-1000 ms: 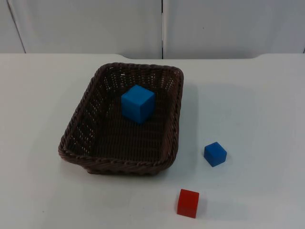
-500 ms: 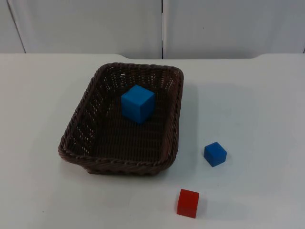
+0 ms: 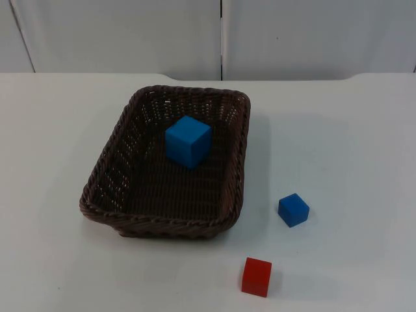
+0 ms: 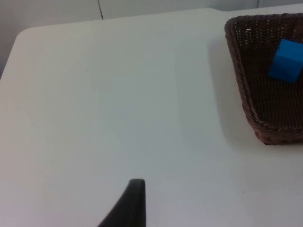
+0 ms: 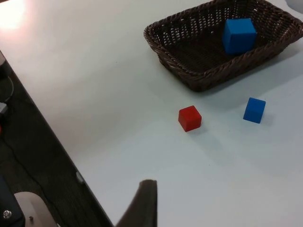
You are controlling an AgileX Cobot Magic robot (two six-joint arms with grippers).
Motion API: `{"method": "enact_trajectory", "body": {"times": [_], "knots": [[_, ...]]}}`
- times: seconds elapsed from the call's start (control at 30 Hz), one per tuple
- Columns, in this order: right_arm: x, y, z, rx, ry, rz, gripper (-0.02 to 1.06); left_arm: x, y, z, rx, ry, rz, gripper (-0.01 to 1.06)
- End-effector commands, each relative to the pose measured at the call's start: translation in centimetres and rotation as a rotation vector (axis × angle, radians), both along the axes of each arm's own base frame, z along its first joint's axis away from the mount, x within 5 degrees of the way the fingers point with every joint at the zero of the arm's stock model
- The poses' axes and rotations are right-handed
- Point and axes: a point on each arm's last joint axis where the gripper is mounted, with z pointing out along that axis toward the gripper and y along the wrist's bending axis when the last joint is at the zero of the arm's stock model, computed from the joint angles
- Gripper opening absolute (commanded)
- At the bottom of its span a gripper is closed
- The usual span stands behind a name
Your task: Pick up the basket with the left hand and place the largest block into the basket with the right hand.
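- Where the top view looked down, the brown basket (image 3: 170, 168) was seen on the white table (image 3: 351, 130), the large blue block (image 3: 188, 141) inside it; a small blue block (image 3: 294, 210) and red block (image 3: 257, 277) lay at its four and five o'clock.
- By the left wrist view, the left gripper's fingertip (image 4: 129, 206) was shown over bare table, well apart from the basket (image 4: 246, 90); its grip could not be told.
- By the right wrist view, the right gripper's fingertip (image 5: 142, 205) was shown near the table edge; its grip could not be told.

White table (image 3: 364, 123), grey partition wall (image 3: 130, 32)
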Motion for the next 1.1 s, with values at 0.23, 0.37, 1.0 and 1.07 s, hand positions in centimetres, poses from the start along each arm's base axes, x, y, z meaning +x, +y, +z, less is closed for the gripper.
{"method": "enact_trajectory", "body": {"times": [0.23,0.37,1.0,1.07], "knots": [[0.13,-0.04,0.02,0.0,-0.018,-0.005,1.05,-0.02,0.04,-0.11,0.011,-0.003,-0.004,1.05],[0.13,-0.04,0.02,0.0,-0.018,-0.005,1.05,-0.02,0.04,-0.11,0.011,-0.003,-0.004,1.05],[0.13,-0.03,0.04,0.002,-0.02,-0.005,1.05,-0.03,-0.07,-0.11,-0.001,-0.001,-0.012,1.05],[0.13,-0.03,0.04,0.002,-0.02,-0.005,1.05,-0.03,-0.07,-0.11,-0.001,-0.001,-0.012,1.05]]}}
